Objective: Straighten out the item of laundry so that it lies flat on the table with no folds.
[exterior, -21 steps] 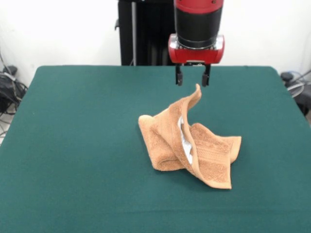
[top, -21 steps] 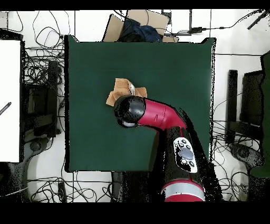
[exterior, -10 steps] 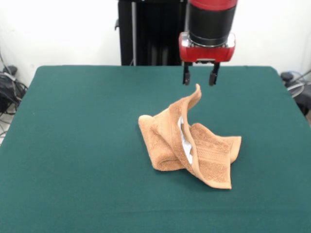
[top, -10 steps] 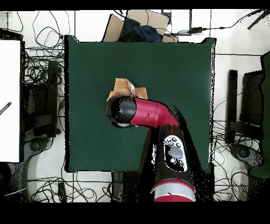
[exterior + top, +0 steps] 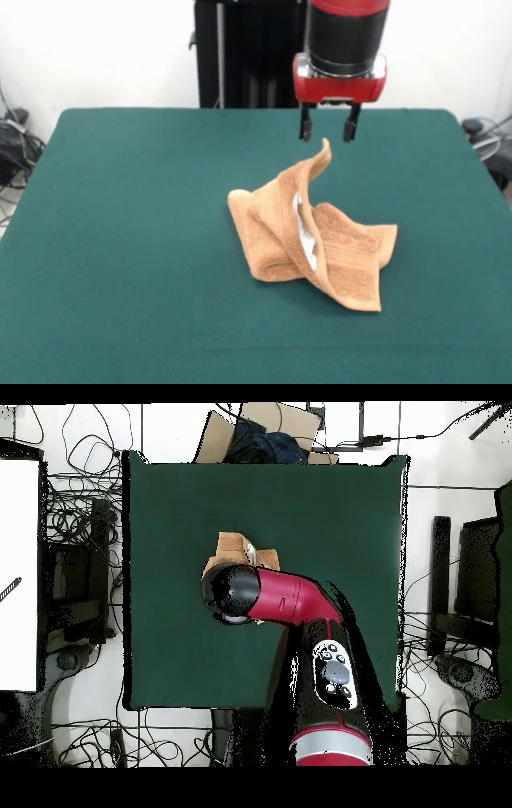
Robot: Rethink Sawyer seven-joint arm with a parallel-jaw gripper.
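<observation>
Front view: black two-fingered gripper under a red and black wrist hangs released, fingers apart and empty, just above the raised peak of the crumpled orange-brown terry towel. Below the gripper the towel lies heaped near the middle of the dark green felt table, with bare felt on every side out to the edges.

Overhead view: the arm's round head hides the gripper; towel corners show beside it, well inside the table edges.

Robot lab: green felt table, tangled cables on floor all round, plain white wall.
</observation>
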